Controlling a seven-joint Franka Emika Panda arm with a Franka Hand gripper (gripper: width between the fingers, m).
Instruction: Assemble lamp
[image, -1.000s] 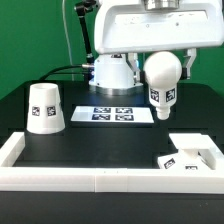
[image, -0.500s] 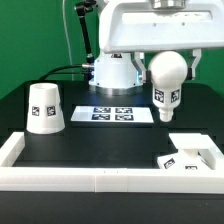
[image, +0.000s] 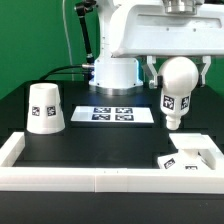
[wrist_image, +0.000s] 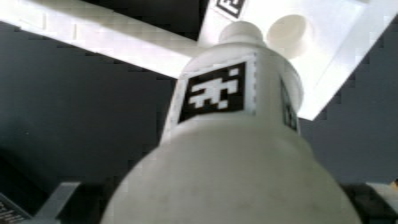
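My gripper (image: 178, 62) is shut on the white ball-topped bulb (image: 177, 88) and holds it in the air, stem down, above the flat square base (image: 190, 152) at the exterior view's right. In the wrist view the bulb (wrist_image: 231, 140) fills the picture, its tag facing the camera, with the base (wrist_image: 329, 45) beyond its tip. The gripper (wrist_image: 217, 205) fingers show only as dark edges at both sides of the ball. The tapered shade (image: 45, 107) stands rim down on the table at the exterior view's left.
The marker board (image: 117, 114) lies flat at the table's middle back. A white wall (image: 90, 178) runs along the front and both sides of the black table. The robot's base (image: 116, 70) stands behind the marker board.
The gripper has carried the bulb toward the exterior view's right and a little lower, closer to above the base. The shade and base have not moved.
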